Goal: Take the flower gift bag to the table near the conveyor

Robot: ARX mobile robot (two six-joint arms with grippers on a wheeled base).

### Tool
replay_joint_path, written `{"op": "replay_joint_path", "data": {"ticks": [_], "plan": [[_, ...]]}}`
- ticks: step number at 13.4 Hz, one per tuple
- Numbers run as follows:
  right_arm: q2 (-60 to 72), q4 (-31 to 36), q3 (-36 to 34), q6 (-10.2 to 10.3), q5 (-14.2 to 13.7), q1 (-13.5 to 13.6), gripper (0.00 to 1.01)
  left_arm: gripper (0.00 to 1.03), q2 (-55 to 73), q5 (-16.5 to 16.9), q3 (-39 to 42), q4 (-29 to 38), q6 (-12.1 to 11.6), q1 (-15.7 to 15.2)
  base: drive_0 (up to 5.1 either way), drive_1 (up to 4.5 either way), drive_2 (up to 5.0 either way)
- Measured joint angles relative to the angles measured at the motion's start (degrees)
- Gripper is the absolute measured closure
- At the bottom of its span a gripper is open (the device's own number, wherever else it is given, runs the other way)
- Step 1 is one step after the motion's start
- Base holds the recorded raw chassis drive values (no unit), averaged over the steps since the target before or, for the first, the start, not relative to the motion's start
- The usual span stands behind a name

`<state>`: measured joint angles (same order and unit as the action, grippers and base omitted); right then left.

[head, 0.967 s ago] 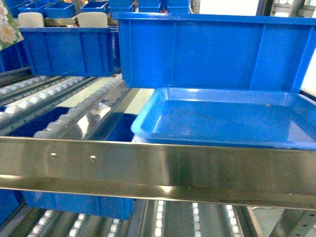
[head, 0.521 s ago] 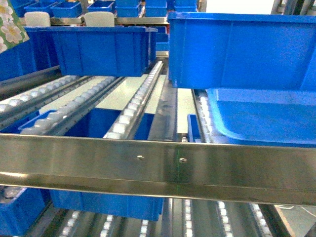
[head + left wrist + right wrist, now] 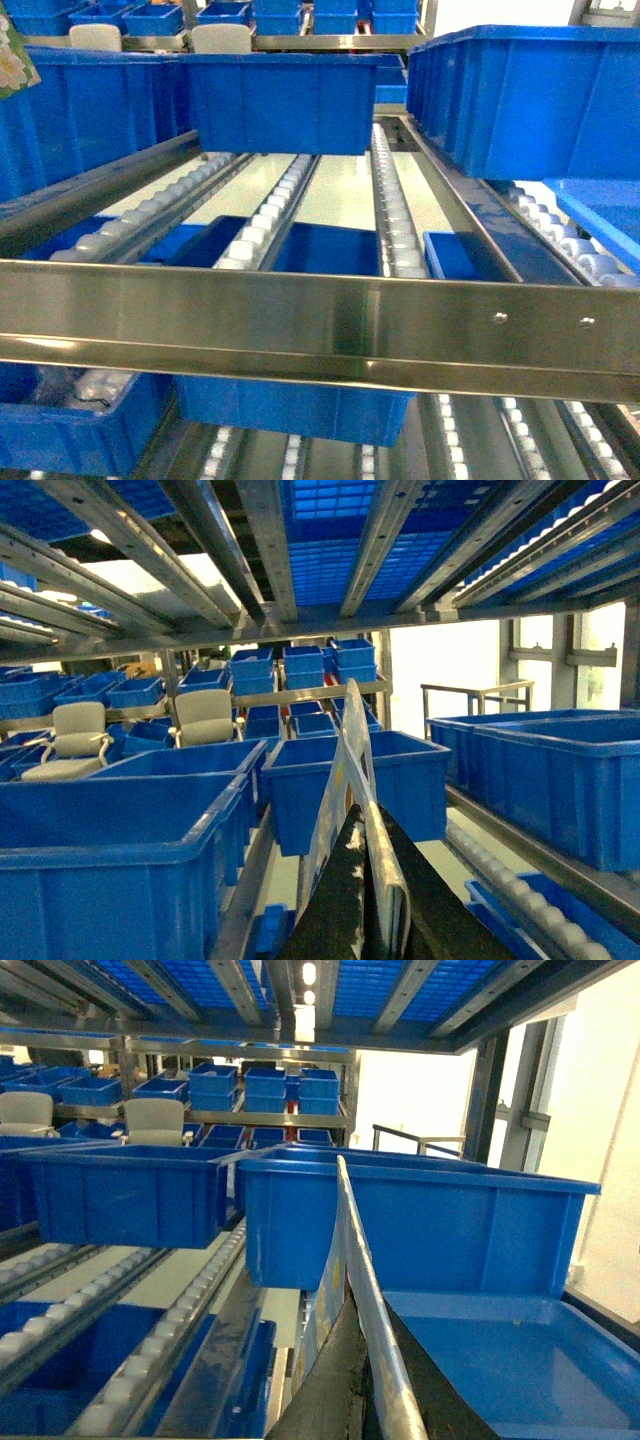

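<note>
The flower gift bag shows as a floral-print corner (image 3: 14,55) at the top left of the head view. In the left wrist view its thin upright edge (image 3: 352,730) rises between the dark fingers of my left gripper (image 3: 362,818), which is shut on it. My right gripper (image 3: 352,1312) is shut on another edge of the bag (image 3: 345,1220), held upright in front of the rack. The conveyor (image 3: 262,218) runs ahead as steel lanes of white roller wheels. The table is out of view. Neither gripper shows in the head view.
A shiny steel rail (image 3: 300,322) crosses the head view close in front. Blue bins (image 3: 285,100) stand on the roller lanes, with a larger one at the right (image 3: 530,95). A shallow blue tray (image 3: 520,1360) lies beside the right gripper. Rack shelves (image 3: 300,540) hang overhead.
The head view has swung left along the rack: bins and the blue tray slid right, and the tray is almost out of frame. The bag corner stays at the top left.
</note>
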<state>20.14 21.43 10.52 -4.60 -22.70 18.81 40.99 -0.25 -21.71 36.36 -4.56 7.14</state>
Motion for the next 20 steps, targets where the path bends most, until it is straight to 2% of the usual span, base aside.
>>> {"op": "replay_joint_path", "data": {"ticks": [20], "plan": [[-0.02,0.09,0.00,0.00,0.02,0.00,0.99,1.01,0.04,0.02,0.00,0.02,0.00,0.04,-4.8,1.32,3.5]]}}
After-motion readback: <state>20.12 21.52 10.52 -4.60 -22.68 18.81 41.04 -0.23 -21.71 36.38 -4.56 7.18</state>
